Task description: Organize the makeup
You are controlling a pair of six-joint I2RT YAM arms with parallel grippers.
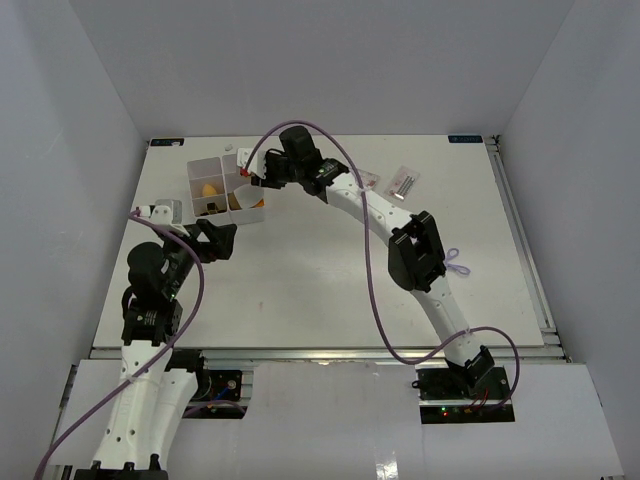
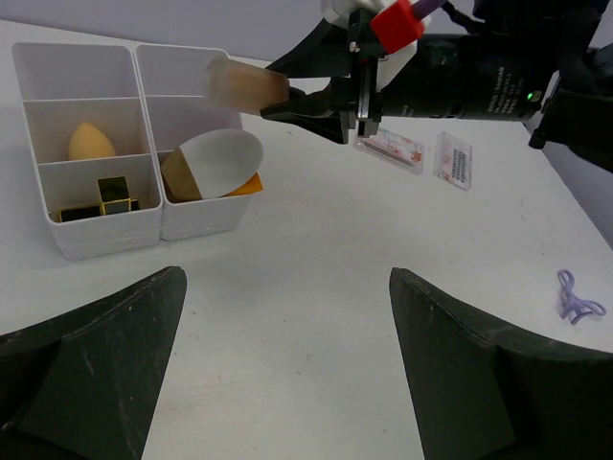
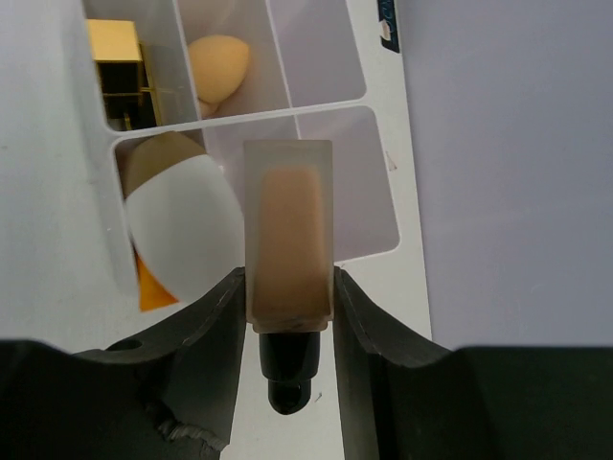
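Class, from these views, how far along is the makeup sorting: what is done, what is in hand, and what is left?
Done: a beige sponge, black-and-gold lipstick and the orange white-capped tube lie in the white box. In hand: the right pincer grips the tan bottle above the box. Left: two clear packets on the table; the left pincer is open and empty.
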